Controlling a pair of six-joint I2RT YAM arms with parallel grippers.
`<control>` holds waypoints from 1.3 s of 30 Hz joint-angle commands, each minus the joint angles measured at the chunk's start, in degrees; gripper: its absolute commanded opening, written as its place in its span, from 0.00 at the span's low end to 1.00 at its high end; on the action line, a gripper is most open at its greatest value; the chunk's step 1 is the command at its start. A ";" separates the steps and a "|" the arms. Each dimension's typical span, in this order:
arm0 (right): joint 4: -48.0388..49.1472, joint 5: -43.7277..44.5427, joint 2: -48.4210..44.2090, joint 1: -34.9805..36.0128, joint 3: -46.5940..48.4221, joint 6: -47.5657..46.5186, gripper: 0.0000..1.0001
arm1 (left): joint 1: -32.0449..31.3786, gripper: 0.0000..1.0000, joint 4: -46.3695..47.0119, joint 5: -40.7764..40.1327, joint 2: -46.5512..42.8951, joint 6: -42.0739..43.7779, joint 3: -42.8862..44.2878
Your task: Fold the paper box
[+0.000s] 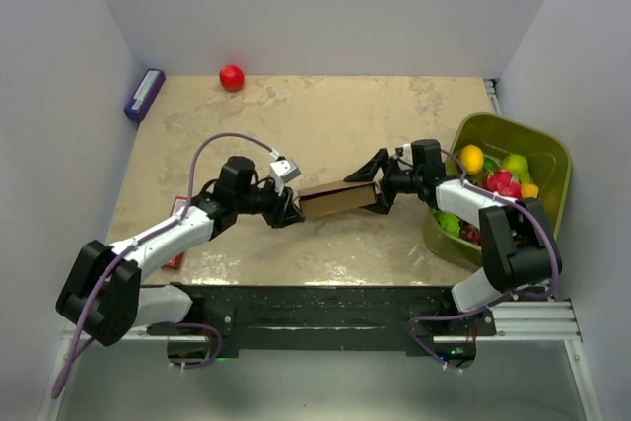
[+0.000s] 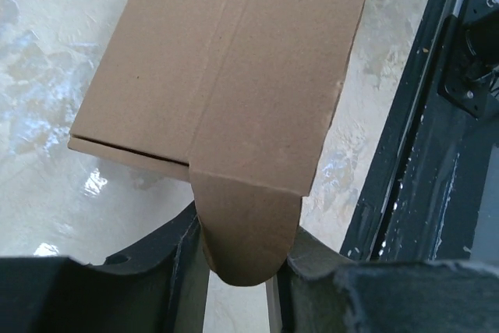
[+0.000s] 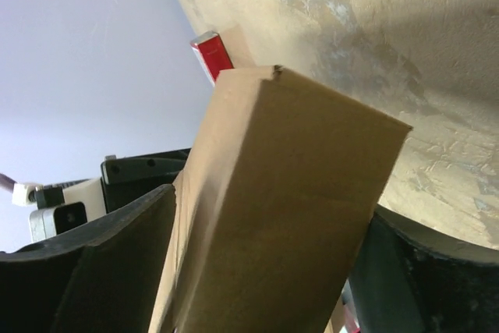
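Note:
The paper box [image 1: 337, 200] is a small flat brown cardboard box held off the table between my two grippers. My left gripper [image 1: 286, 206] holds its left end. In the left wrist view the box [image 2: 234, 60] fills the top, and its rounded tab hangs down between my fingers [image 2: 168, 271], touching both. My left gripper [image 2: 238, 271] is partly open at that tab. My right gripper [image 1: 380, 189] grips the right end. In the right wrist view the box [image 3: 296, 161] sits between the two dark fingers [image 3: 117, 255] of my right gripper [image 3: 265, 271].
A green bin [image 1: 552, 160] with several toy fruits stands at the right edge. A red ball [image 1: 231, 77] and a small purple box [image 1: 144, 94] lie at the back left. A red flat pack [image 3: 209, 54] lies partly under my left arm [image 1: 177, 261].

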 commanded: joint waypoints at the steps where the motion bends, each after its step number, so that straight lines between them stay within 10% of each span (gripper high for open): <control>1: -3.48 0.22 -1.60 0.24 0.15 -2.17 0.91 | -0.04 0.00 0.41 3.04 2.54 -1.10 3.10; 13: -5.34 1.01 -3.19 0.24 -1.51 0.19 0.94 | 7.52 0.00 -3.55 12.00 7.99 -8.57 5.04; 25: 2.65 0.40 -1.87 0.32 -4.42 5.90 0.44 | 7.79 0.00 -7.15 13.68 9.49 -5.33 7.32; 32: 5.12 -1.10 -1.17 0.24 -4.86 8.90 0.31 | 7.87 0.64 -10.40 10.17 5.98 -1.37 8.99; 39: 5.22 -1.80 -0.20 0.24 -4.51 10.92 0.31 | 7.79 0.81 -14.18 -1.34 -0.70 3.89 9.43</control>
